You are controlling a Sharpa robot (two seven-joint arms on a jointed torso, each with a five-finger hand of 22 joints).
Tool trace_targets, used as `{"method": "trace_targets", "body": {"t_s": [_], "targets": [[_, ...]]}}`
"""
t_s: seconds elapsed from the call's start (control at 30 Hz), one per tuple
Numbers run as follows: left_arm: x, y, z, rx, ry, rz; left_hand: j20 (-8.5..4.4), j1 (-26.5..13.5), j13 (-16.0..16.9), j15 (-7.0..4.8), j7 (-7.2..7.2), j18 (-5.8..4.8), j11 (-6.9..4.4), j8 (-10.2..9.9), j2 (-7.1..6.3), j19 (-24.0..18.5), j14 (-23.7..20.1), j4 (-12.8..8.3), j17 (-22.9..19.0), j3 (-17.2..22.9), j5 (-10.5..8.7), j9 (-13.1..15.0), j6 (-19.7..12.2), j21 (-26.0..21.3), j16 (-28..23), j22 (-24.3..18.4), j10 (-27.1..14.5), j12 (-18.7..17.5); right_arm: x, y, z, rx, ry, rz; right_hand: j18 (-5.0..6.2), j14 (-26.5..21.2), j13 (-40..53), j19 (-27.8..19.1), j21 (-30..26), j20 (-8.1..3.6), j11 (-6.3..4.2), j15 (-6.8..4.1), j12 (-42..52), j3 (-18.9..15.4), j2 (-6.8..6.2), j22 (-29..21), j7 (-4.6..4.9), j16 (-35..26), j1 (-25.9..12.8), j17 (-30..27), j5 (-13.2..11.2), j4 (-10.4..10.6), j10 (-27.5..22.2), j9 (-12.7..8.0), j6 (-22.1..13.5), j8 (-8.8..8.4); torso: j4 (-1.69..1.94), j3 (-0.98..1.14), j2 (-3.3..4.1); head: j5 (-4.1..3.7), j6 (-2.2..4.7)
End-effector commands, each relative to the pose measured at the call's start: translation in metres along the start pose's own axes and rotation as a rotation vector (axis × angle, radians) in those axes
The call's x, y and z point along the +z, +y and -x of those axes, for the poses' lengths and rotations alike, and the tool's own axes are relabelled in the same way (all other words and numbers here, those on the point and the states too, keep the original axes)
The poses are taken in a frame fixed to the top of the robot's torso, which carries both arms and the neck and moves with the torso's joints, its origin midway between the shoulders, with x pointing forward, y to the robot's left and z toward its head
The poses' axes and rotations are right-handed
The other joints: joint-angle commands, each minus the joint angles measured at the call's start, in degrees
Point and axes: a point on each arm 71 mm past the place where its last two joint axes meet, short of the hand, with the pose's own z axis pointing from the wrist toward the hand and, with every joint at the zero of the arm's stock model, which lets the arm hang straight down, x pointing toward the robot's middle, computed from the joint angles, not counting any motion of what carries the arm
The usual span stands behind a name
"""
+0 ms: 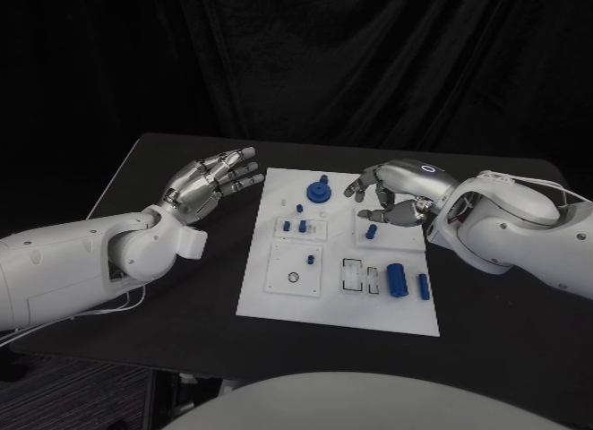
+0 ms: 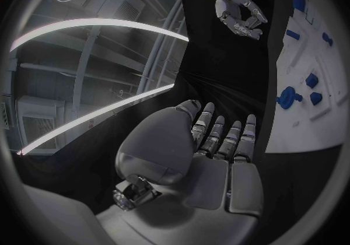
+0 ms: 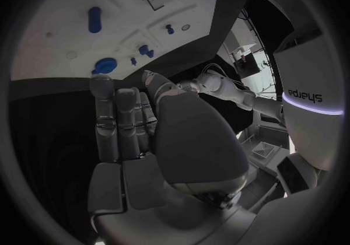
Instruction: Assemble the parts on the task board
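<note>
Task board [image 1: 273, 296] white; parts [image 1: 396, 279] blue. Table [image 1: 155, 161] black. Both arms white [image 1: 64, 269]; left robot hand [image 1: 213, 182], right robot hand [image 1: 398, 193] silver.

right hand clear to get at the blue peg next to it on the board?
Probably yes. The right hand hovers empty well above the blue peg on the board, nothing between them.

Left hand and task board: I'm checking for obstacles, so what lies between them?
Only bare black table lies between the left hand and the task board, as the head view shows.
</note>
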Motion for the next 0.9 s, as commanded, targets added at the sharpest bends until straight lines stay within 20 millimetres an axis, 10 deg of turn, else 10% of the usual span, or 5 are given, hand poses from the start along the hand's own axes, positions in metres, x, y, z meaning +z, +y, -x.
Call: {"method": "trace_targets", "body": {"t_s": [0.03,0.37,0.9], "targets": [[0.001,-0.004,-0.002,-0.015,0.002,-0.065,-0.06,0.0,0.1,0.03,-0.05,-0.38,0.47,0.2,0.3,0.5,0.3,-0.1,0.0,0.4,0.4,0.1,0.4,0.2,0.2,0.0,0.3,0.3,-0.007,-0.018,0.002,0.001,0.004,-0.108,-0.98,1.4,2.4,1.1,2.0,-0.71,-0.8,-0.65,4.0,-0.3,-0.72,4.0,-0.19,1.7,-1.9,1.5,-1.8,0.8,0.9,-0.4,0.5,0.28,-0.03,-0.11,0.05,-0.59,0.0],[0.002,-0.003,-0.003,-0.02,0.009,-0.065,-0.07,-0.1,0.1,0.15,0.01,-0.5,0.69,0.3,0.32,0.6,0.8,-0.1,0.2,0.8,0.69,0.1,0.4,0.2,0.8,0.0,0.5,0.6,-0.025,-0.052,-0.014,-0.035,0.078,-0.232,-2.37,4.9,3.4,4.5,10.4,-0.08,0.42,0.35,3.4,-2.3,-1.74,5.8,-0.22,8.1,-5.0,6.8,-6.6,3.1,-8.5,-1.4,0.6,-0.02,-0.55,-0.15,-0.01,-0.19,0.0],[0.002,-0.001,-0.004,-0.026,0.014,-0.062,-0.07,-0.2,0.2,0.28,0.01,-0.59,0.89,0.3,0.33,0.6,1.1,-0.2,0.2,1.1,0.84,0.1,0.4,0.2,1.2,-0.1,0.7,1.0,-0.014,-0.056,-0.044,-0.027,0.136,-0.204,-2.63,5.7,0.9,5.4,13.0,0.29,0.65,0.5,0.7,-3.1,-1.19,6.2,0.16,9.1,-4.7,7.1,-7.3,2.8,-7.0,-1.7,1.0,0.19,-0.37,0.05,0.04,-0.64,0.0]]}}
